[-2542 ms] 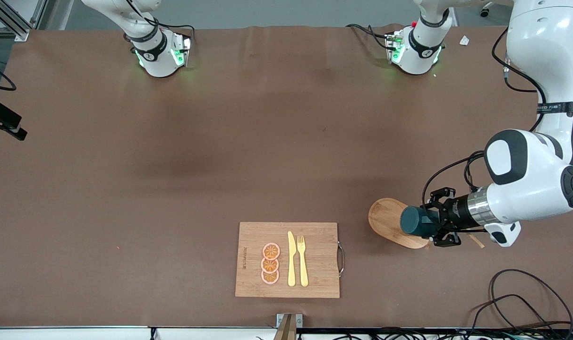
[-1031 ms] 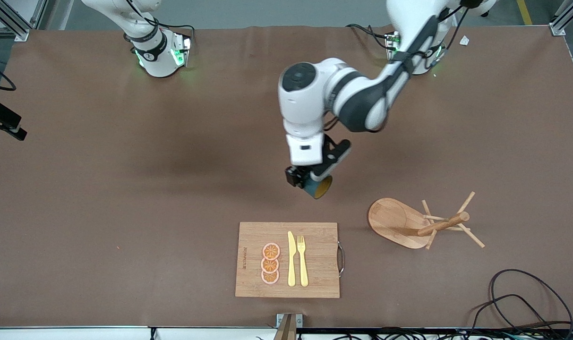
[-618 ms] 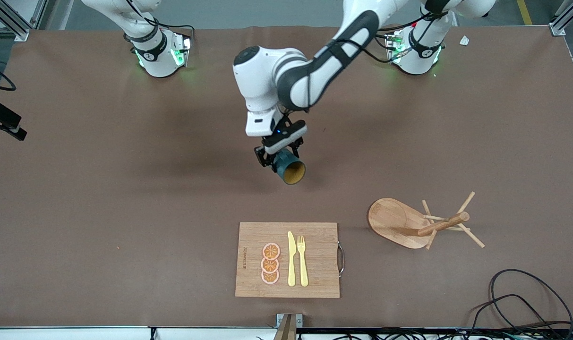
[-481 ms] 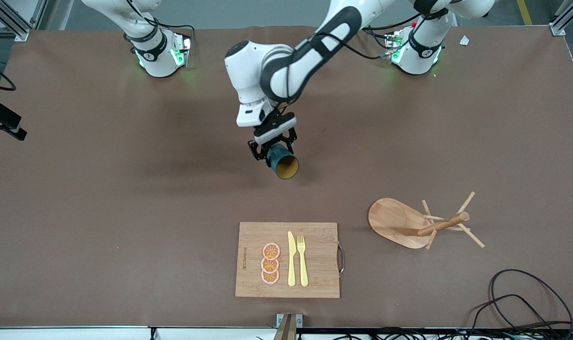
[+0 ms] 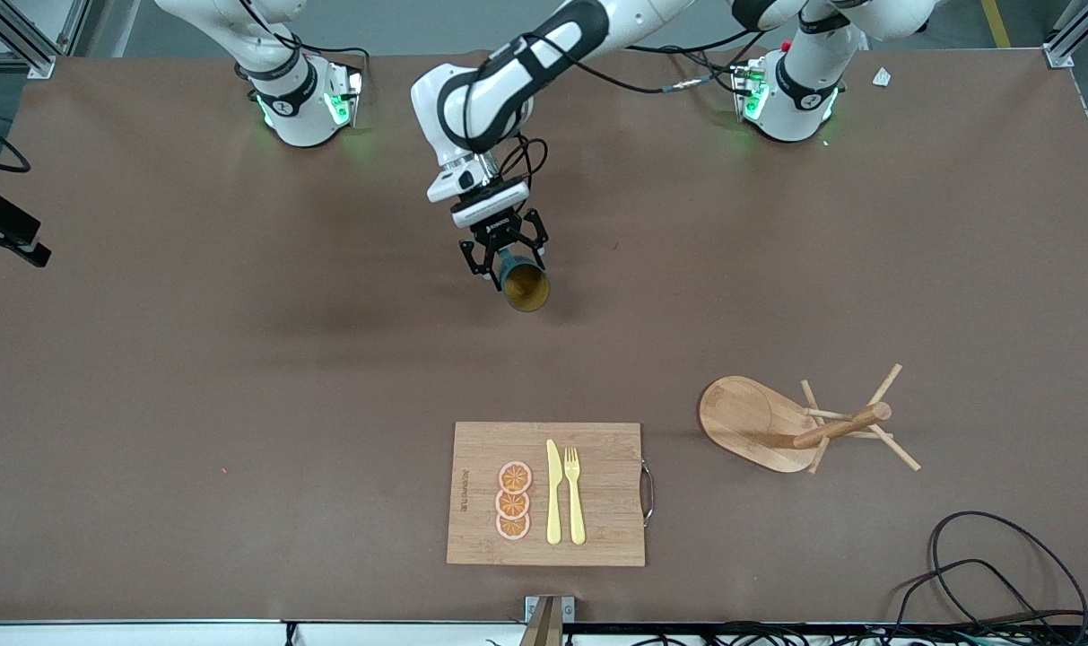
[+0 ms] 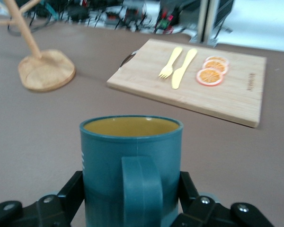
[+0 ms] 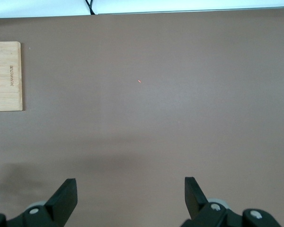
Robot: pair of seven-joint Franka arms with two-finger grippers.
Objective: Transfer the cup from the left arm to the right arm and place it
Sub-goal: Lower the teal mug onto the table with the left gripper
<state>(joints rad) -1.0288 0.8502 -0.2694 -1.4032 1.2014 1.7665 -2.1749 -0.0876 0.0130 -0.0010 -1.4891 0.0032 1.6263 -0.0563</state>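
Note:
The cup (image 5: 524, 285), dark teal with a tan-yellow inside, is held in the air over the middle of the table, tilted with its mouth toward the front camera. My left gripper (image 5: 504, 258) is shut on its body. In the left wrist view the cup (image 6: 132, 161) fills the space between the fingers (image 6: 75, 188), with its handle facing the camera; the left gripper (image 6: 131, 191) clamps it from both sides. My right gripper (image 7: 128, 196) is open and empty over bare table. It is just visible at the left edge of the front view.
A bamboo cutting board (image 5: 611, 493) with a yellow knife, a fork and orange slices lies near the front edge. A wooden peg rack (image 5: 795, 426) stands toward the left arm's end. Cables (image 5: 1001, 574) lie at that front corner.
My left gripper has carried the cup from the peg rack to over the table's middle, moving toward the right arm's end and the bases. The cup's mouth now faces the front camera.

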